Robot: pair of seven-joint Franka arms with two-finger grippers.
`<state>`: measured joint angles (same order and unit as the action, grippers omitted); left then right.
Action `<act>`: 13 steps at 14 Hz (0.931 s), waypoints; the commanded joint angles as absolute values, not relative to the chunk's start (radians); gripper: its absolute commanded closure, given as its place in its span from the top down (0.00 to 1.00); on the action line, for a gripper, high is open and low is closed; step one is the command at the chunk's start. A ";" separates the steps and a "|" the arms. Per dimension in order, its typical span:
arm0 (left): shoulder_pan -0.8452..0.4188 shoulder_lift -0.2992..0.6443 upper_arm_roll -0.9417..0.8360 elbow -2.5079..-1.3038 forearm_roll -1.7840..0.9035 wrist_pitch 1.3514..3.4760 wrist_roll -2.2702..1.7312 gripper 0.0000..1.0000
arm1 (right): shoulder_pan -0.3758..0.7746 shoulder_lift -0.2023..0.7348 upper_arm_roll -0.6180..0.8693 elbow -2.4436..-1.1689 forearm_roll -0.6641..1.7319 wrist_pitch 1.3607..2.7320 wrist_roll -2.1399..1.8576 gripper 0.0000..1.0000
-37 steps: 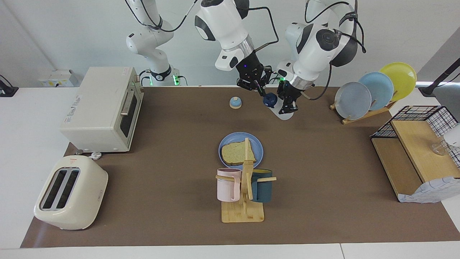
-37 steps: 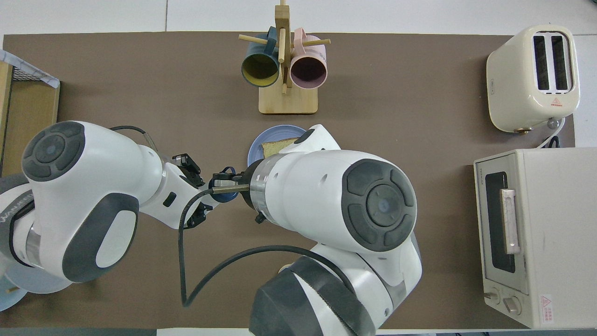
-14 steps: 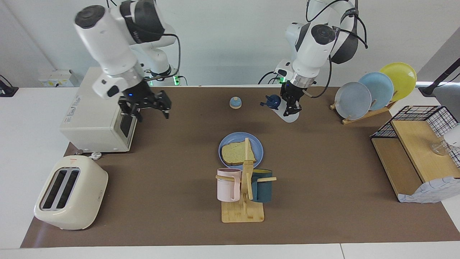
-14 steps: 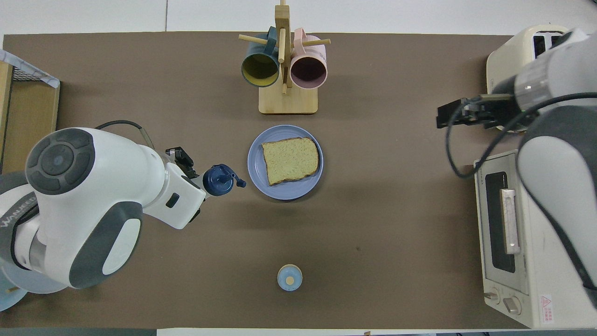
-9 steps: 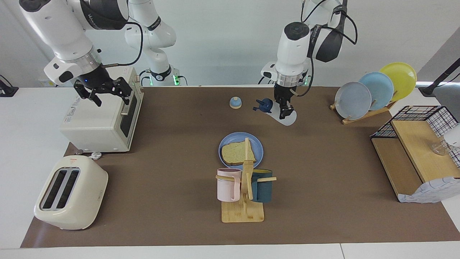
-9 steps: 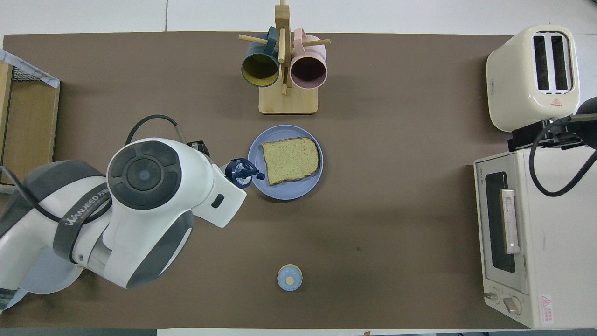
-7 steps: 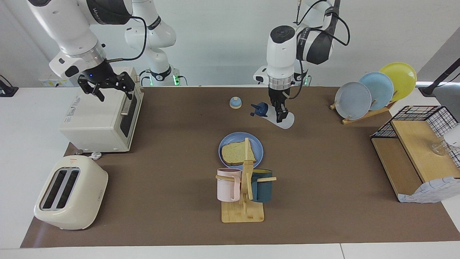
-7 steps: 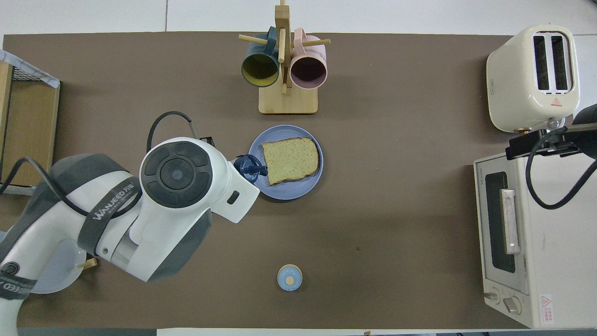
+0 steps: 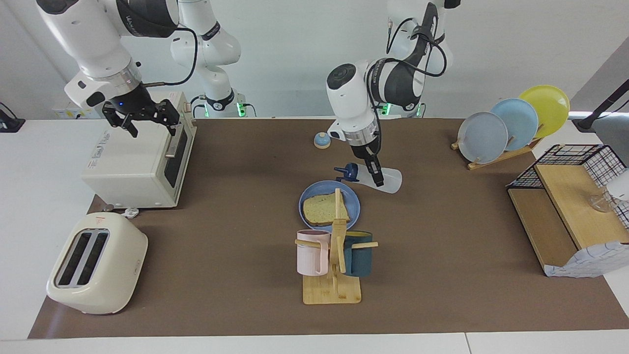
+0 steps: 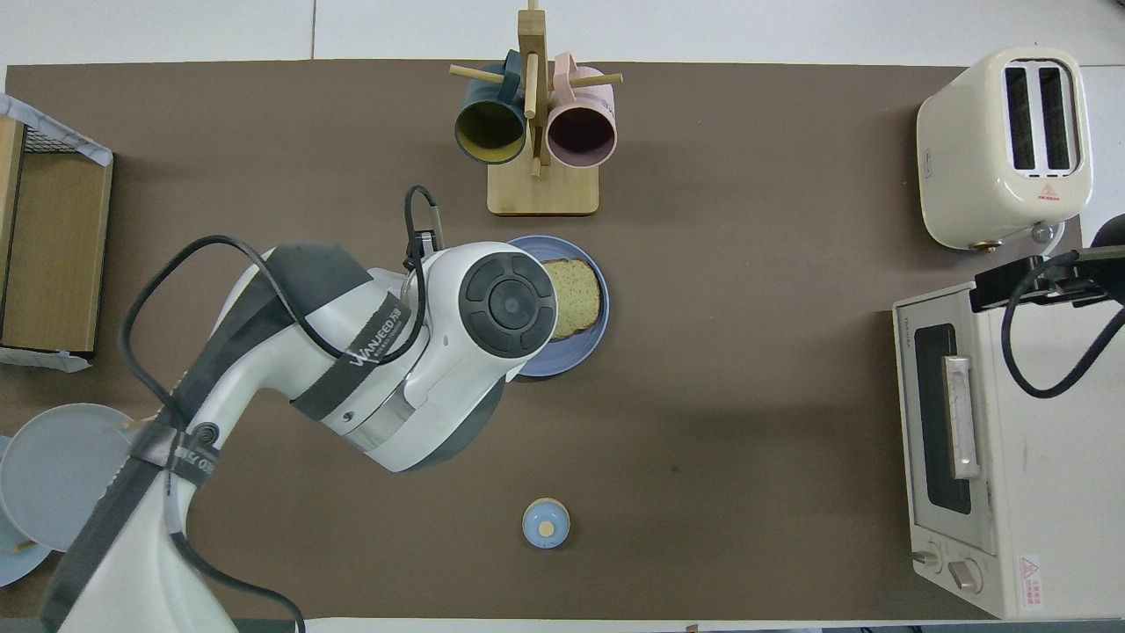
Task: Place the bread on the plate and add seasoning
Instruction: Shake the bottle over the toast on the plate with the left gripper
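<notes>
**While the seasoning bottle is hanging tilted at the plate's edge**

While the left gripper (image 9: 374, 173) is clamping the seasoning bottle (image 9: 381, 178) around its pale body, the bottle is lying almost on its side in the air, its dark blue cap (image 9: 348, 173) pointing toward the right arm's end of the tabletop (image 9: 236, 196). In the facing view the cap is sitting over the robot-side rim of the blue plate (image 9: 354, 200); the bottle's base is sticking out toward the left arm's end. In the overhead view the left arm's wrist is covering the bottle and part of the plate (image 10: 580, 352).

The bread (image 9: 324, 209) is lying flat on the plate, roughly centred, with its crust showing at the edge in the overhead view (image 10: 577, 299). The plate is resting mid-tabletop, just nearer to the robots than the wooden mug stand (image 9: 333, 287), which is carrying a pink mug (image 9: 311, 251) and a dark teal mug (image 9: 359, 253).

The right gripper (image 9: 142, 120) is hanging over the top of the cream toaster oven (image 9: 132, 157) at the right arm's end, its fingers spread apart and holding nothing; that arm is waiting. A white pop-up toaster (image 9: 96, 263) is standing farther from the robots than the oven. A small blue bell (image 9: 322, 140) is sitting near the robots' edge. A rack of three plates (image 9: 511, 123) is standing toward the left arm's end, with a wire and wood shelf (image 9: 570, 206) beside it.
</notes>
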<state>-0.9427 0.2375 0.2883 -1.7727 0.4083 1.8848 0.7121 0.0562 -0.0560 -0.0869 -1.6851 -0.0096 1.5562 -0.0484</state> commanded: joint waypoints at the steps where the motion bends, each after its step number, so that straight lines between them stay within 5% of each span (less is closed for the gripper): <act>1: -0.966 0.343 0.302 -1.671 0.480 1.803 0.677 0.00 | 0.038 -0.069 -0.086 -1.687 -0.026 1.568 -0.077 1.00; 7: -1.028 0.460 0.307 -1.620 0.666 1.698 0.632 0.00 | 0.044 -0.057 -0.086 -1.681 -0.017 1.575 -0.081 1.00; 13: -1.040 0.466 0.307 -1.626 0.739 1.668 0.627 0.00 | 0.037 -0.057 -0.087 -1.678 -0.012 1.577 -0.083 1.00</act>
<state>-1.0194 0.4493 0.2916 -1.6509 0.7177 1.7062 0.6344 0.0487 -0.0549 -0.0886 -1.6770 -0.0121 1.5670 -0.0501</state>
